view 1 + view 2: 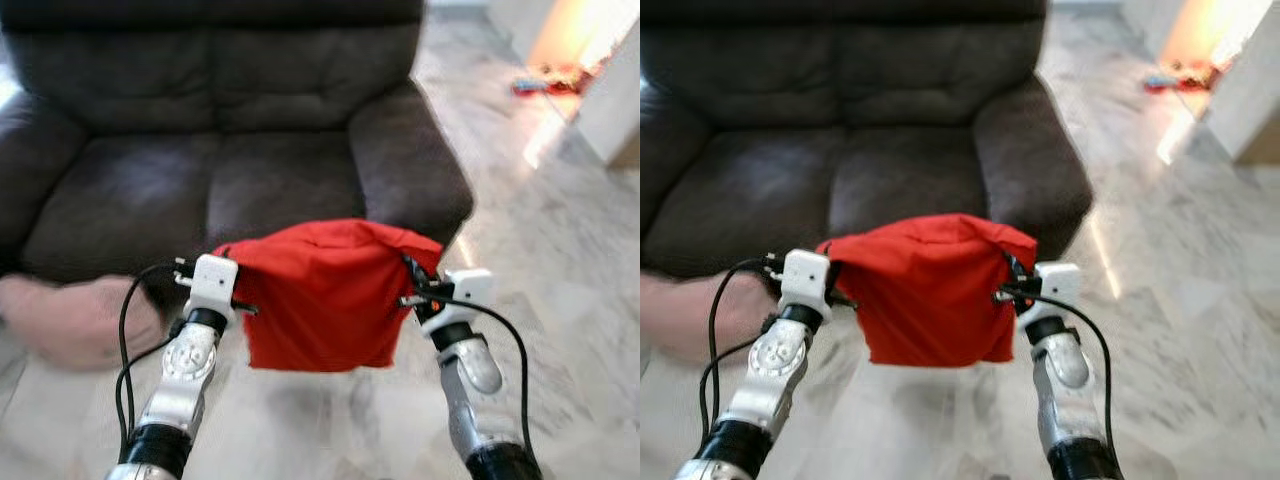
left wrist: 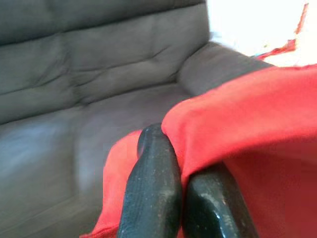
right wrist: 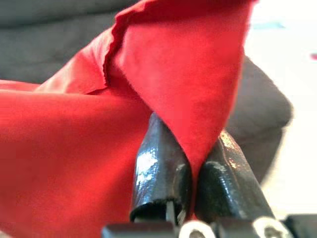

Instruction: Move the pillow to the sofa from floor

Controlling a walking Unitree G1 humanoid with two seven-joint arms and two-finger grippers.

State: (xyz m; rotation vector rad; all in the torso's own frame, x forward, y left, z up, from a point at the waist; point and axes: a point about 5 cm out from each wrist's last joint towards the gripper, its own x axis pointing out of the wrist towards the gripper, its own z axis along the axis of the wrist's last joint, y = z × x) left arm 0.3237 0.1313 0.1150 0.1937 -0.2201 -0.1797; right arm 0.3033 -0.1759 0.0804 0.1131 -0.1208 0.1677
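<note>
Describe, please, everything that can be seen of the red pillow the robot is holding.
The red pillow is a plain cloth cushion, smooth and slightly creased, and it looks soft and limp. It hangs in the air between the two arms, sagging below a folded top edge. The left gripper pinches one side of the fabric and the right gripper pinches the other, both shut on the cloth. It hangs above the marble floor, in front of the dark sofa, and touches neither.
</note>
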